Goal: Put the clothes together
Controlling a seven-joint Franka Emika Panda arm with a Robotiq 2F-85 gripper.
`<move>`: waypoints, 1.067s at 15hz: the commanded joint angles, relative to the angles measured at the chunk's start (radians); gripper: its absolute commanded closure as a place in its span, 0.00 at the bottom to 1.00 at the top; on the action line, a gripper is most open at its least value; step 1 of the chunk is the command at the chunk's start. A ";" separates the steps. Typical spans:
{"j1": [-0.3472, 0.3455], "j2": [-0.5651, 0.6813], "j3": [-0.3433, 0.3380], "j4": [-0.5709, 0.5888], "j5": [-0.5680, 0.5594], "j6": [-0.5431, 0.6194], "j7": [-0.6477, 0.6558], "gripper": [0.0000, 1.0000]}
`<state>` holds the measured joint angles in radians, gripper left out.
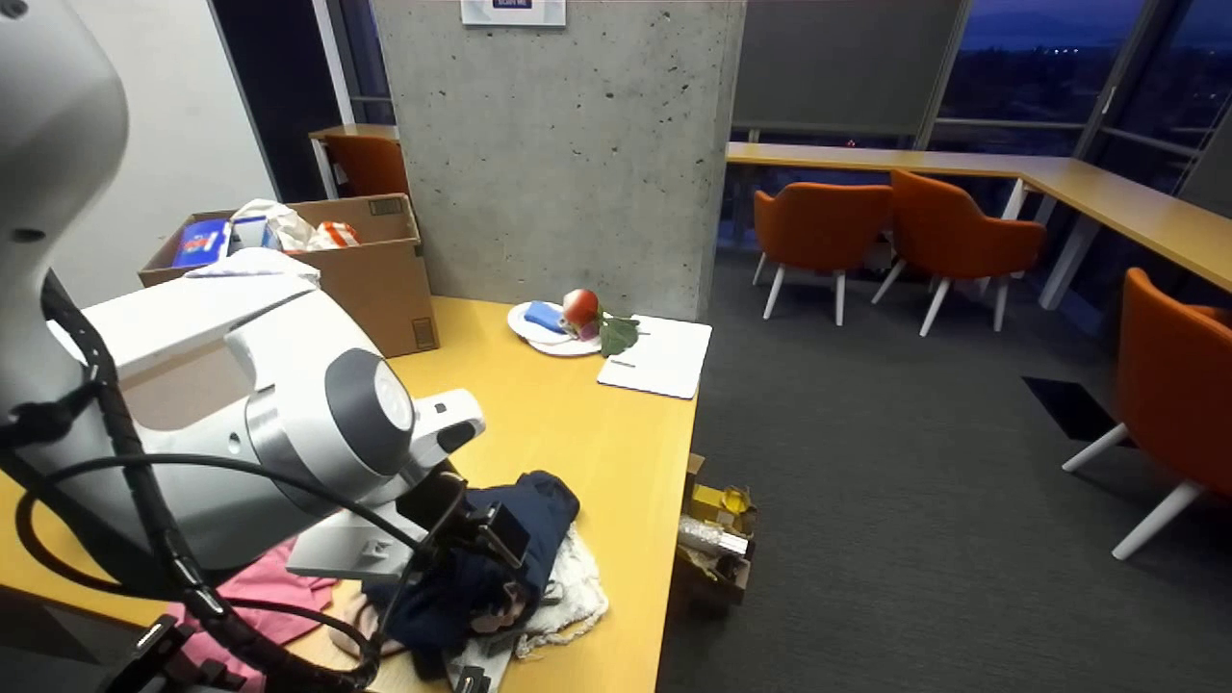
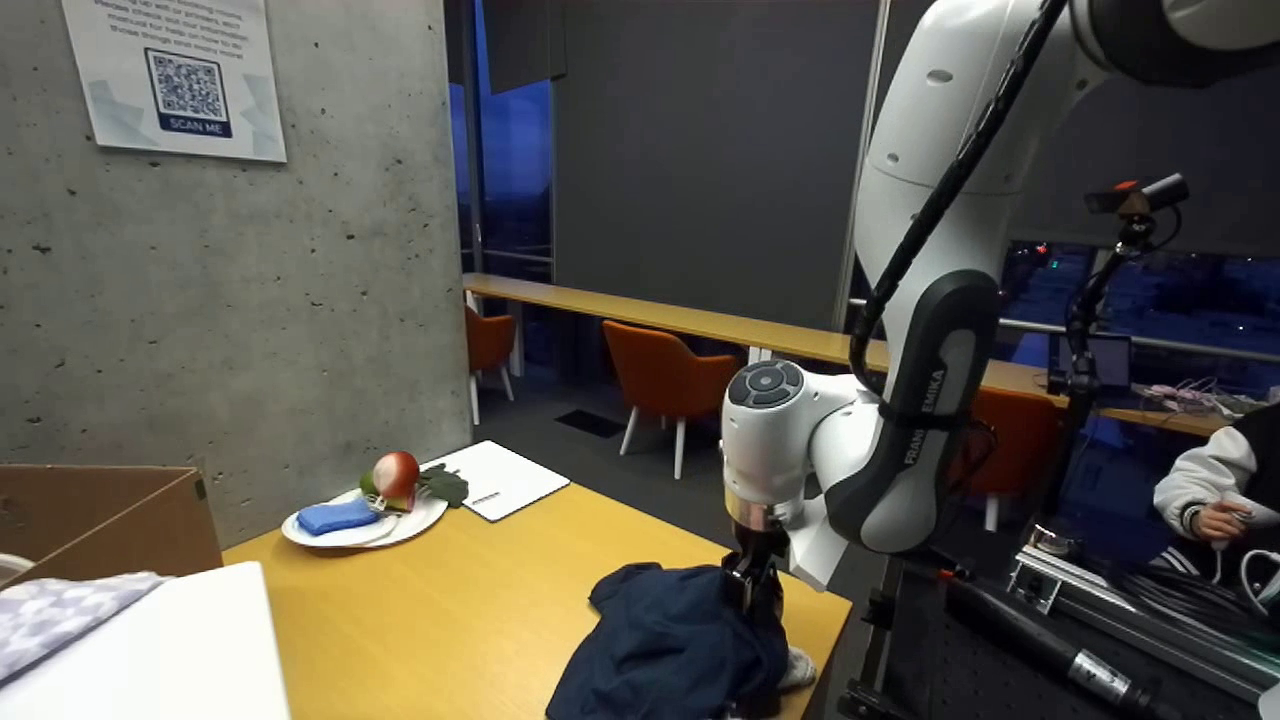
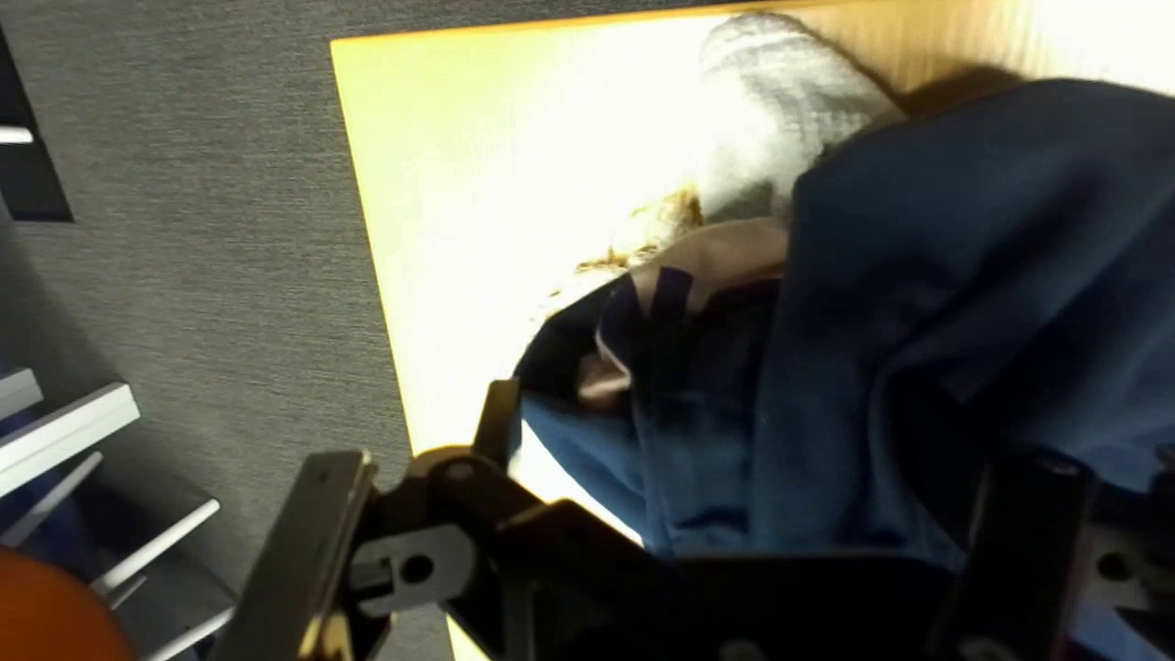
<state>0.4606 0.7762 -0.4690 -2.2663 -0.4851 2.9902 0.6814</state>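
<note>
The fingers [image 3: 1026,542] stand spread wide in the wrist view, with the navy garment [image 2: 650,640] showing between them; whether they touch it, I cannot tell. The garment lies bunched on the tabletop [image 2: 480,600], near an edge, partly over a whitish cloth [image 1: 577,582]. A pink cloth [image 1: 269,582] lies near it. Well apart, in both exterior views, sits a white plate [image 2: 425,515].

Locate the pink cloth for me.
In an exterior view, the pink cloth lies at the lower left on the yellow table, left of the navy cloth, with black cables crossing in front of it.
</note>
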 commanded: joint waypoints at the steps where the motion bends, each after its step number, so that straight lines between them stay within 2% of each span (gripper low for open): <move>1: 0.027 0.162 -0.020 0.117 0.141 0.031 -0.033 0.00; 7: 0.009 0.341 0.040 0.308 0.339 0.017 -0.091 0.00; 13: -0.017 0.436 0.092 0.368 0.432 0.053 -0.159 0.00; 14: -0.024 0.440 0.097 0.373 0.441 0.054 -0.169 0.03; 15: -0.030 0.439 0.104 0.374 0.450 0.054 -0.186 0.28; 16: -0.040 0.437 0.113 0.375 0.457 0.055 -0.200 0.28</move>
<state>0.4685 1.1374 -0.4119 -1.9538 -0.0788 3.0112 0.5445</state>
